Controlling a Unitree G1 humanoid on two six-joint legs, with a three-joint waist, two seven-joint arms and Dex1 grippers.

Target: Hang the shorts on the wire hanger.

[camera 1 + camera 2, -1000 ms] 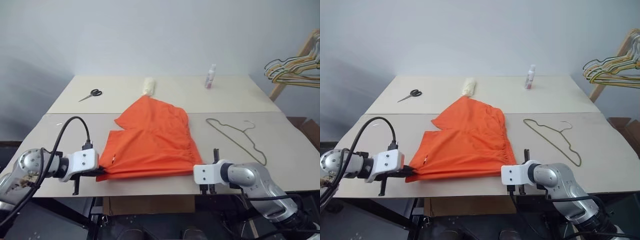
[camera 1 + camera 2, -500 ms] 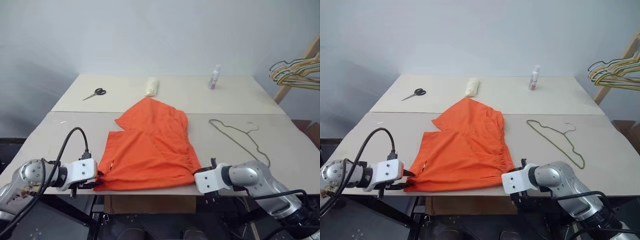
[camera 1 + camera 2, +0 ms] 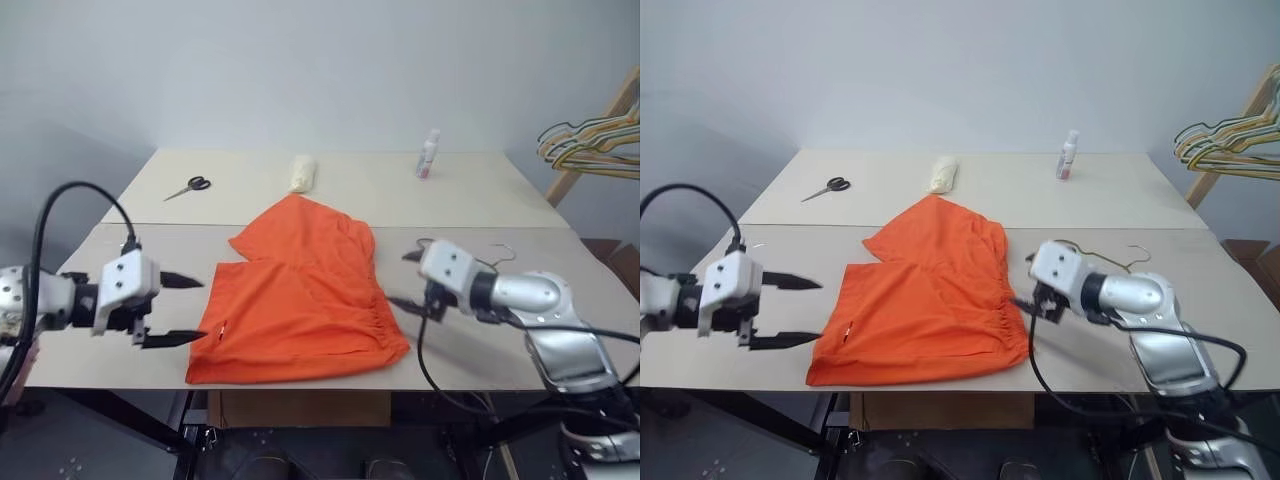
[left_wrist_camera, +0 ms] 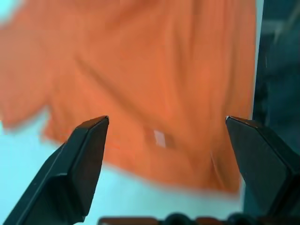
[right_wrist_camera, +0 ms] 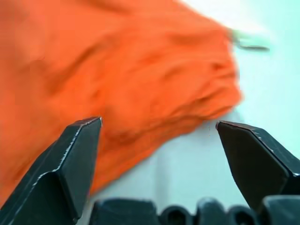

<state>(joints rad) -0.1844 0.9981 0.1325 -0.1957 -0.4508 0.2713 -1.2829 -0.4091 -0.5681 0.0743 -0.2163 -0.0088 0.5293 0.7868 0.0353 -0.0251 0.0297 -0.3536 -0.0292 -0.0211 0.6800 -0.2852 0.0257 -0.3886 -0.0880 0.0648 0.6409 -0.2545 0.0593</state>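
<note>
Orange shorts (image 3: 302, 296) lie flat on the table (image 3: 590, 330), near its front edge, with nothing gripping them. From the shorts, the left gripper (image 3: 183, 308) hovers at nine o'clock, just off the cloth's left edge, jaws spread wide, one black finger above the other, both pointing at the fabric. The right gripper (image 3: 404, 280) hovers at three o'clock, beside the gathered waistband, also spread wide and empty; the right wrist view shows its two fingers (image 5: 70, 164) apart with the waistband between and beyond them. The hanger (image 3: 500, 285) lies flat on the table at three o'clock from the shorts, partly hidden behind the right arm, apart from the cloth. At the back of the table sit scissors (image 3: 187, 187) at eleven o'clock, a pale roll (image 3: 303, 172) at twelve and a small bottle (image 3: 428, 154) at one. Coloured hangers (image 3: 590, 140) hang on a wooden rack off the table's right side.
</note>
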